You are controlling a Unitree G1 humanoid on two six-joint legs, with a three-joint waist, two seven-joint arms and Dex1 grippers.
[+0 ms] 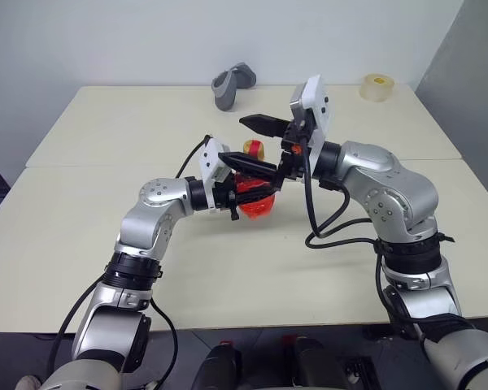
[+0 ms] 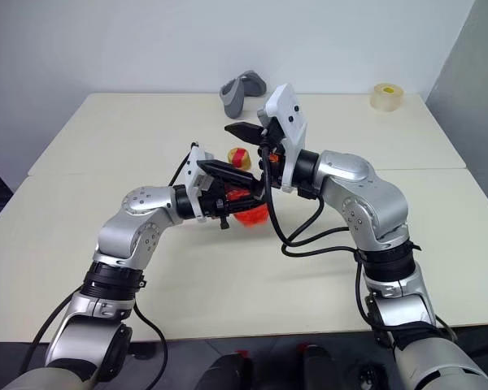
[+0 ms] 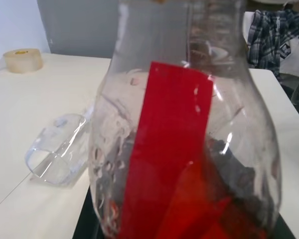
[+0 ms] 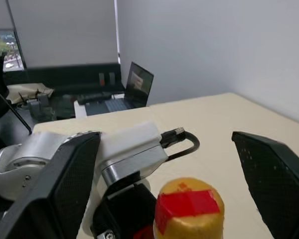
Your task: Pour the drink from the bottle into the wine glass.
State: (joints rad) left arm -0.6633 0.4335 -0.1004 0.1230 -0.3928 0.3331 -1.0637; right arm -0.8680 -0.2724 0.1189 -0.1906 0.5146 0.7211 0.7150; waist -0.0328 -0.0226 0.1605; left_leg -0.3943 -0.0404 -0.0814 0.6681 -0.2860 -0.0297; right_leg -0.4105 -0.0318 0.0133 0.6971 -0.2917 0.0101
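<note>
While the left gripper (image 1: pixel 256 180) is clamped tight around the body of the bottle (image 1: pixel 256 199), it holds that bottle above the pale table (image 1: pixel 106 236), near the table's middle; the drink (image 3: pixel 189 199) sits red in the bottle's lower part, and a red strip runs up the clear wall; the red-and-yellow cap (image 4: pixel 188 206) is on the neck. Just beyond, the right gripper (image 1: pixel 268 152) hangs over the cap with its fingers (image 4: pixel 271 174) spread wide on either side of it, touching nothing; the wine glass (image 3: pixel 57 154) lies on its side on the table behind the bottle; farther back, near the far edge, rest a grey curved object (image 1: pixel 232 84) and a roll of tape (image 1: pixel 378 87), well apart.
</note>
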